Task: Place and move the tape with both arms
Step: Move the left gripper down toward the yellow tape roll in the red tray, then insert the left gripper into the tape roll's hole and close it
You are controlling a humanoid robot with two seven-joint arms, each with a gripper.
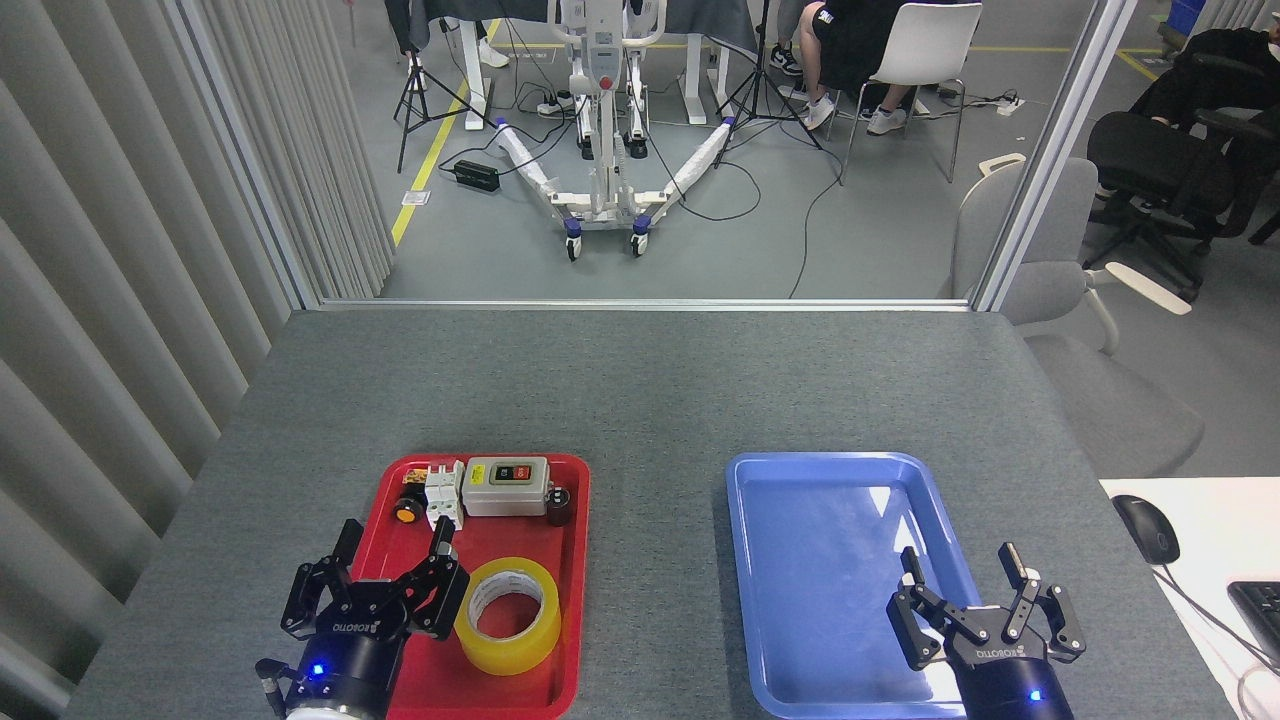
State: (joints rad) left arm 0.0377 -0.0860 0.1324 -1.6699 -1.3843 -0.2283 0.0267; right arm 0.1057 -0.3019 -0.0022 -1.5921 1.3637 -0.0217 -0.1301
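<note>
- The tape (508, 617) lies flat in the near part of the red tray (572, 600), with its round hole facing up.
- The left end effector (390, 575) hangs just to the left of the tape. Its fingers are spread apart and hold nothing.
- One of its fingers (445, 598) is right beside the roll's left edge in the picture. I cannot tell if it touches.
- The right end effector (975, 605) hangs over the near right corner of the blue tray (800, 480). Its fingers are apart too, and it is empty.
- The blue tray has nothing in it, so it looks like the place for the tape to go.
- The step now seems to be grabbing the tape with the left end effector.
- To do it well, slide a little to the right so the fingers sit on both sides of the roll's wall.
- Go down slowly, then squeeze gently, because the roll is smooth and could slip.
- Stay away from the switch box (506, 486) and the small yellow button (405, 511) at the far end of the red tray.
- Lift straight up so the roll clears the tray's rim.
</note>
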